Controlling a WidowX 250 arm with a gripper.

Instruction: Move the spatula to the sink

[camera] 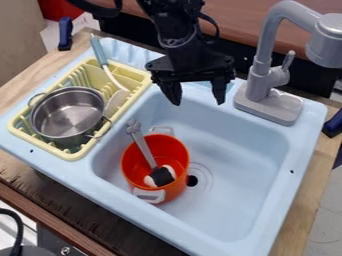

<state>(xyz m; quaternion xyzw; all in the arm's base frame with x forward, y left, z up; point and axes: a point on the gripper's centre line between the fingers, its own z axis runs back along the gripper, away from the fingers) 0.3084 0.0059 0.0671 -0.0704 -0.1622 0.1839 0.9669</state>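
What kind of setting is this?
Likely a toy kitchen's sink corner, set up for robot work: a light-blue basin with a grey faucet, a yellow dish rack holding a metal pot, and a black robot arm above.

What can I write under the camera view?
A black gripper hangs open over a blue sink with an orange pot inside.

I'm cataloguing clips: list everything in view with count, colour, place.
sink: 1, light blue, centre
counter: 1, tan, around sink
rack: 1, yellow, sink's left
pot: 1, silver, in rack
spatula, probably: 1, blue-handled, in rack
second pot: 1, orange, in basin
tool: 1, grey and black, in second pot
tap: 1, grey, back right rim
clamps: 2, blue, upper left, right edge
arm: 1, black, top
gripper: 1, black, over sink
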